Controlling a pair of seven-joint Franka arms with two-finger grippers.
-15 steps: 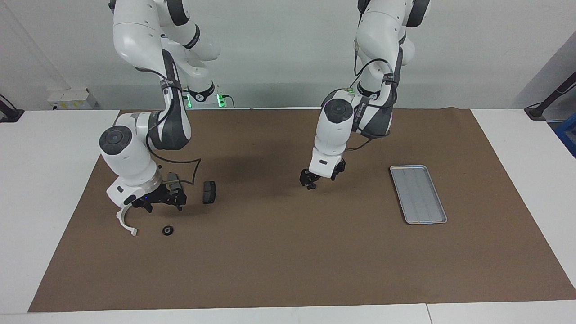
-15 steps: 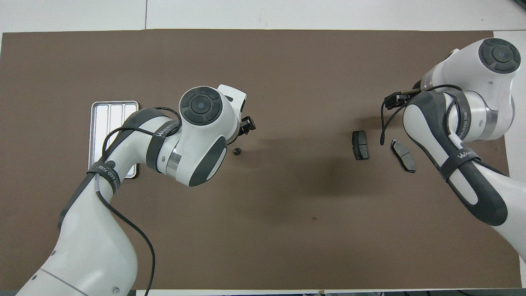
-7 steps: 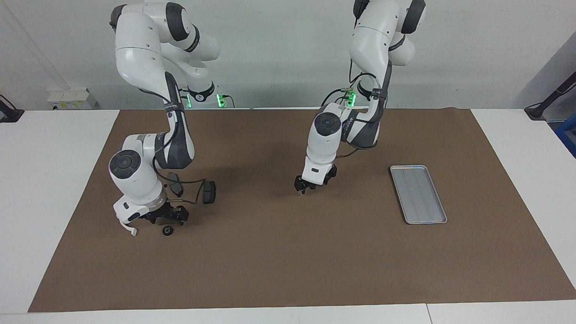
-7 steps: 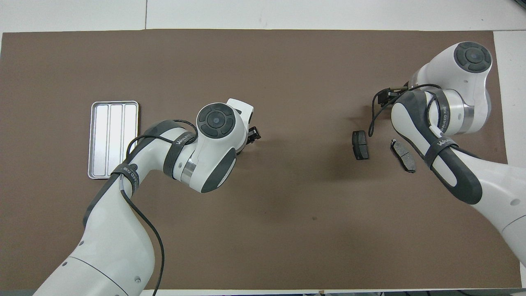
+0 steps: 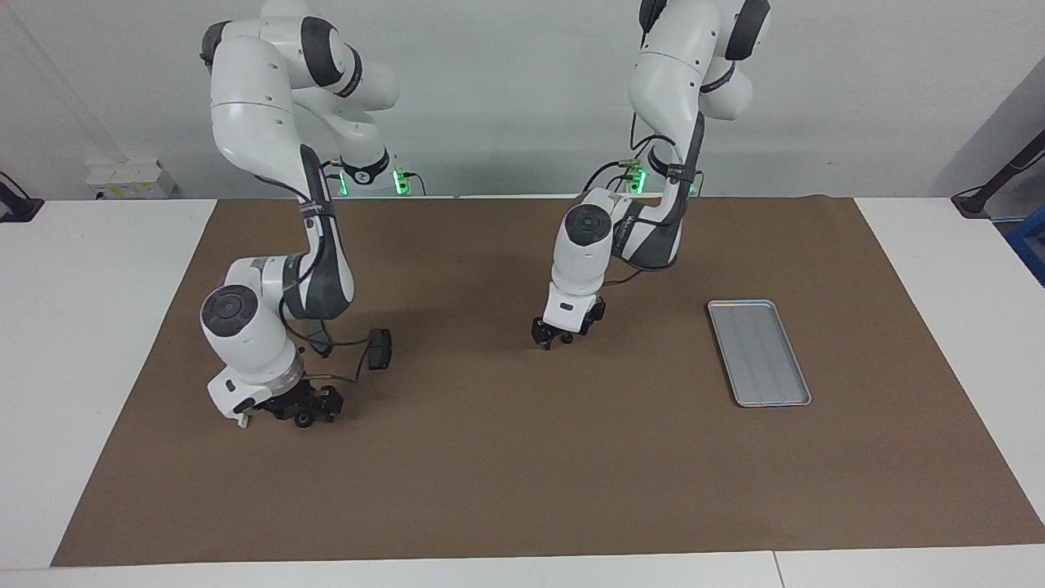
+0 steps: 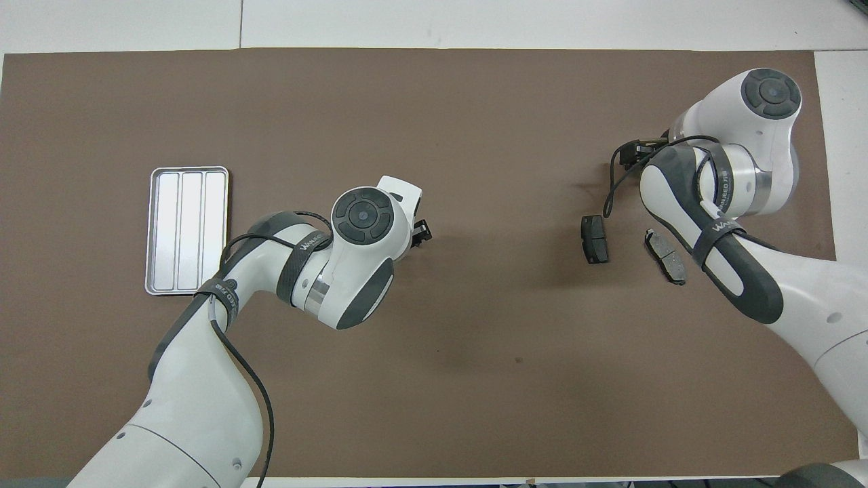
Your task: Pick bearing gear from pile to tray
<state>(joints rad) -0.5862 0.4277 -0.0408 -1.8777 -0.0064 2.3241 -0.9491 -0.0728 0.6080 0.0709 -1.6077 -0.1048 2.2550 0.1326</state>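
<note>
You're in a robotics lab or test cell, not a home or shop. Two white arms [image 5: 269, 163] stand mounted at one edge of a white bench [image 5: 98, 269] covered by a brown mat [image 5: 522, 474], with green status lights [image 5: 397, 181] glowing at their bases. The wall [image 5: 506, 90] is bare and pale. On the mat you see only workshop hardware: brake pads [image 6: 595, 238], small round black parts, a curved white piece and a metal tray [image 5: 759, 353].

Tray [image 5: 759, 353] toward the left arm's end, two brake-pad pieces [image 6: 595, 238] (side by side) toward the right arm's.
</note>
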